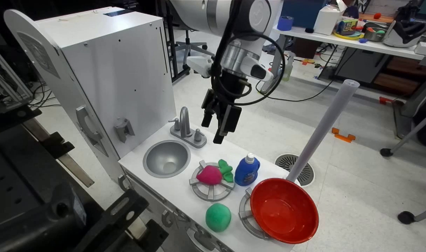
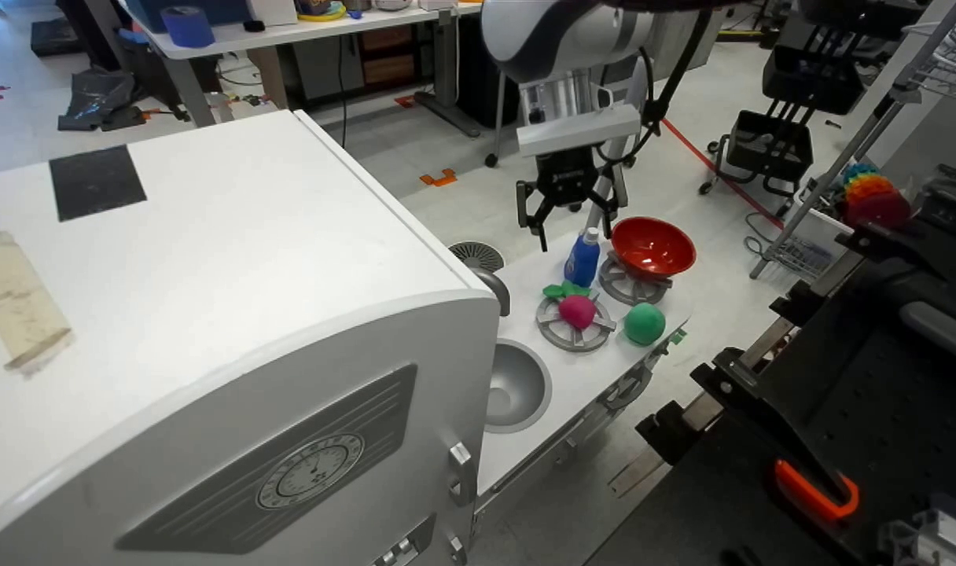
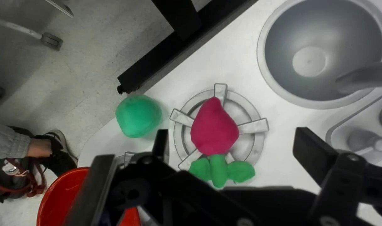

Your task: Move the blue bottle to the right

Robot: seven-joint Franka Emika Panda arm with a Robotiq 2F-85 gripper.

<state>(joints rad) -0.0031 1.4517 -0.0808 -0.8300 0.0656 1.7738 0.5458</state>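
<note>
Find blue bottle (image 1: 246, 173) upright on white countertop (image 1: 179, 194), just beside leafy end of pink toy (image 1: 210, 175); cannot tell whether touching. Note green ball (image 1: 218, 217) near pink toy, apart from it. Record gripper (image 2: 576, 237) hanging higher than pink toy, fingers (image 3: 315, 153) spread wide, gripping nothing.

Floor (image 1: 360, 196), pale, faintly seamed; I see it in all three views. Floor grille (image 2: 476, 256), one, round, slotted, grey. Red strip (image 2: 726, 177), one, straight, along the floor. Orange patch (image 1: 344, 138), on the floor. Table (image 1: 323, 37), white-topped, cluttered. Chair base (image 1: 187, 44), dark, on casters. Cart (image 2: 763, 147), black, tiered, on casters. Rack (image 2: 905, 97), metal, wire-shelved; white bin (image 2: 824, 228) beside its upright. Black plastic (image 2: 101, 101), crumpled, floor-level. Cabinet (image 1: 118, 77), tall, white, near me; dark square (image 2: 97, 182) on its top.
</note>
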